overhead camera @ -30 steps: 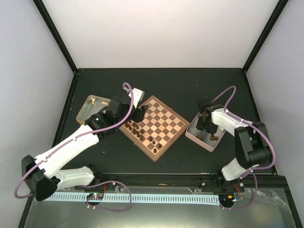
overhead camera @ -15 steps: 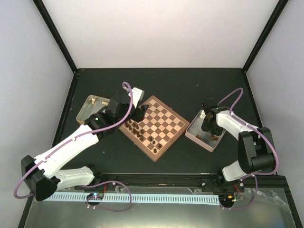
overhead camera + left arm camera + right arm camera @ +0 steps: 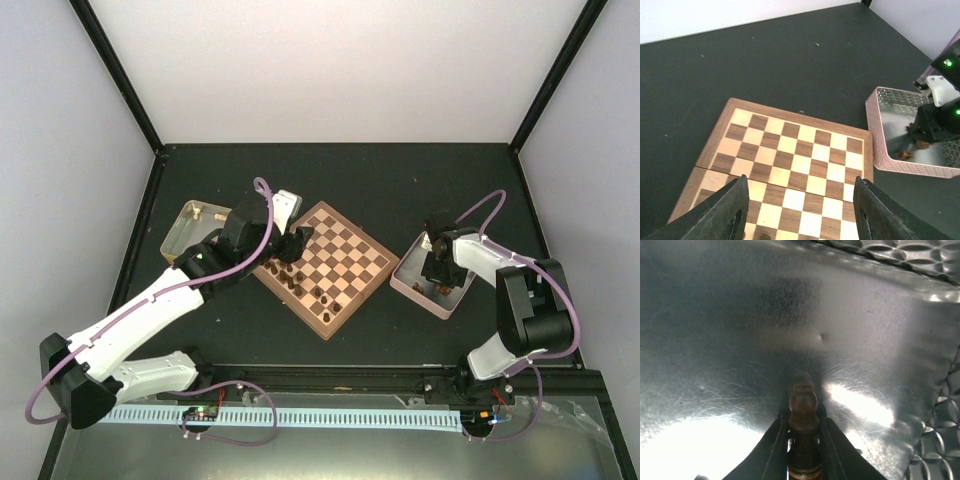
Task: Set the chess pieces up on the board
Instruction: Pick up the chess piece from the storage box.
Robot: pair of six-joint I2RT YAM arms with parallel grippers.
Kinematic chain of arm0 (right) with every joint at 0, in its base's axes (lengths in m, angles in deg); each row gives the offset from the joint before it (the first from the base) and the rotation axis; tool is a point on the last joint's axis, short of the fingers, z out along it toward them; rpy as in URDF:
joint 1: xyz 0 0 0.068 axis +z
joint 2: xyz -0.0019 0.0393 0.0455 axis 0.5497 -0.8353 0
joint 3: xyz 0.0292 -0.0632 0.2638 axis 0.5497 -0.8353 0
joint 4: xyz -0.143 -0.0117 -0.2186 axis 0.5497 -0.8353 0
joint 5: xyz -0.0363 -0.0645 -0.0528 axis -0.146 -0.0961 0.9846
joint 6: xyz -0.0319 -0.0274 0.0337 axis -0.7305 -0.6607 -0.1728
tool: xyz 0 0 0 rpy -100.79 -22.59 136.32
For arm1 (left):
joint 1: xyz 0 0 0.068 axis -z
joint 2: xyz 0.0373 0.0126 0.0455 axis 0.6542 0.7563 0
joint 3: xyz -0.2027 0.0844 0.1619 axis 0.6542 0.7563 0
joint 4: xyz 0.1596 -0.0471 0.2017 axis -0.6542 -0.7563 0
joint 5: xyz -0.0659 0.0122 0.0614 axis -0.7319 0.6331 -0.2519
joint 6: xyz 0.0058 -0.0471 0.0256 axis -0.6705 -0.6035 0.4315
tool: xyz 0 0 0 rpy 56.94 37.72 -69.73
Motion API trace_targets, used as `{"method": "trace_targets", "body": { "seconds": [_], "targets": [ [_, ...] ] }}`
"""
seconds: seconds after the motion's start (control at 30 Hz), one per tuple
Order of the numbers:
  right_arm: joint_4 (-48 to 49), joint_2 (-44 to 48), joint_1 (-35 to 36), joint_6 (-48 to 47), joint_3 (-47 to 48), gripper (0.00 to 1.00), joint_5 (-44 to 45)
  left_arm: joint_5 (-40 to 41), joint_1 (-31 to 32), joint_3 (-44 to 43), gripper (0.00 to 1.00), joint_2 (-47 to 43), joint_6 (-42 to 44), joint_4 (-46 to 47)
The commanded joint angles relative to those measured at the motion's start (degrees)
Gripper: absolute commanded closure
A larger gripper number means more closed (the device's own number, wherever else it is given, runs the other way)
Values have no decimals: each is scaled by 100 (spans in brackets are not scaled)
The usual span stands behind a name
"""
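The board (image 3: 345, 255) lies mid-table as a diamond, with several dark brown chess pieces (image 3: 300, 285) along its near-left side. My left gripper (image 3: 291, 244) hovers over the board's left corner, open and empty. In the left wrist view its fingers (image 3: 725, 210) stand wide apart over the board (image 3: 790, 150). My right gripper (image 3: 437, 266) is down inside the pink tray (image 3: 410, 284). In the right wrist view it (image 3: 802, 427) is shut on a dark brown chess piece (image 3: 802, 405) just above the tray floor (image 3: 740, 340).
A gold tray (image 3: 178, 232) with pale pieces (image 3: 201, 212) sits left of the board, behind my left arm. The pink tray (image 3: 890, 165) holds a few more dark pieces (image 3: 905, 154). Black frame posts stand at the far corners.
My right gripper has moved a little nearer and lower inside the pink tray. My left gripper has stayed nearly still over the board's left corner.
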Motion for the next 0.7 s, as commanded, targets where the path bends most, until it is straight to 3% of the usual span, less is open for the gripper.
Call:
{"method": "trace_targets", "body": {
  "seconds": [0.0, 0.27, 0.47, 0.67],
  "targets": [
    [433, 321, -33, 36, -165, 82, -272, -481, -48, 88, 41, -79, -246, 208],
    [950, 1212, -39, 381, -204, 81, -544, -1385, -49, 101, 40, 329, -564, 505],
    [1494, 1861, -13, 518, -393, 80, -1220, -1929, -49, 61, 40, 734, -973, 690],
    [3069, 2584, 618, -445, -825, 81, -2534, -2258, -85, -65, 40, 751, -1578, 758]
  ]
}}
